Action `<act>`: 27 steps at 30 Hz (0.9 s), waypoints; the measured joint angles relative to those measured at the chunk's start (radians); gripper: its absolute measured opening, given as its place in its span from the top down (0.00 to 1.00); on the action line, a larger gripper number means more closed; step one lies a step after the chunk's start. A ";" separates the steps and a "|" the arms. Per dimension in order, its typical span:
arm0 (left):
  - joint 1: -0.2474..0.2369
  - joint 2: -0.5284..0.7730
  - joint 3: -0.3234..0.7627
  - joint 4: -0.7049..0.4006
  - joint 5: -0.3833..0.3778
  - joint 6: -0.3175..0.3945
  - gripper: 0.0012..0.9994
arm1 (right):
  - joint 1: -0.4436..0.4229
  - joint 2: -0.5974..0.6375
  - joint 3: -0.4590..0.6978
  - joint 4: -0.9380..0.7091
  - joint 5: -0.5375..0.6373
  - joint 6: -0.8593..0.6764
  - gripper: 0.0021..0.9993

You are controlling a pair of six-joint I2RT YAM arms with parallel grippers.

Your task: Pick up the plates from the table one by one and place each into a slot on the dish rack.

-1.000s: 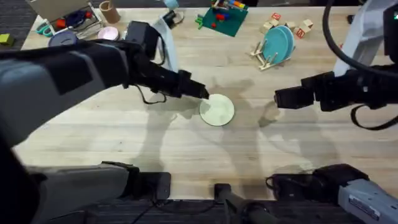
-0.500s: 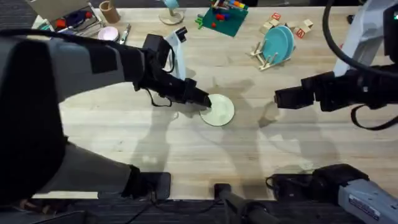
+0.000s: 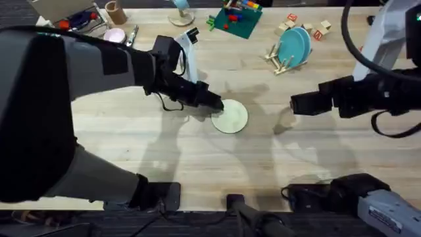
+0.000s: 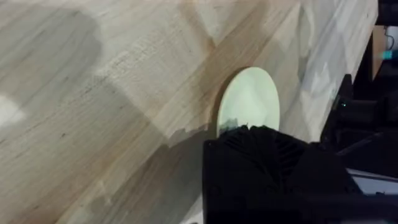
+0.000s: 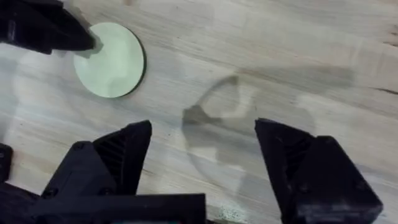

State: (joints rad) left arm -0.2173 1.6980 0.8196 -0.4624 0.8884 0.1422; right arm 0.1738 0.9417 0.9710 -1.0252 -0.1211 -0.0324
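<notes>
The cream plate (image 3: pixel 230 117) lies flat mid-tabletop (image 3: pixel 131 145), the left gripper (image 3: pixel 217 104) at its rim, its jaws shut; the right gripper (image 5: pixel 202 152) spread wide, empty; thin, stiff, likely slippery; pinch the edge.

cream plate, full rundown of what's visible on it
The cream plate is small, round, thin and pale cream-yellow, with a plain matte face and no markings. It lies flat on the light wooden table, near the middle, apart from the dish rack farther back, which already holds a turquoise plate. The left gripper sits at its rim on the left arm's side; whether it grips the plate cannot be told. The right gripper, jaws open, hangs over bare table to the side.
</notes>
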 joint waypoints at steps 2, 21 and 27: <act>0.001 0.005 0.000 0.003 -0.004 -0.002 0.96 | 0.000 0.000 0.000 0.000 0.000 0.000 0.00; 0.013 0.128 0.015 0.046 0.113 -0.012 0.96 | 0.000 0.000 0.000 0.000 0.000 0.000 0.00; 0.013 0.128 0.015 0.046 0.114 -0.012 0.96 | 0.000 0.000 0.000 0.000 0.000 0.028 0.00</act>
State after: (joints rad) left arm -0.2047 1.8263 0.8349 -0.4162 1.0023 0.1303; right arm 0.1738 0.9417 0.9710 -1.0256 -0.1211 -0.0040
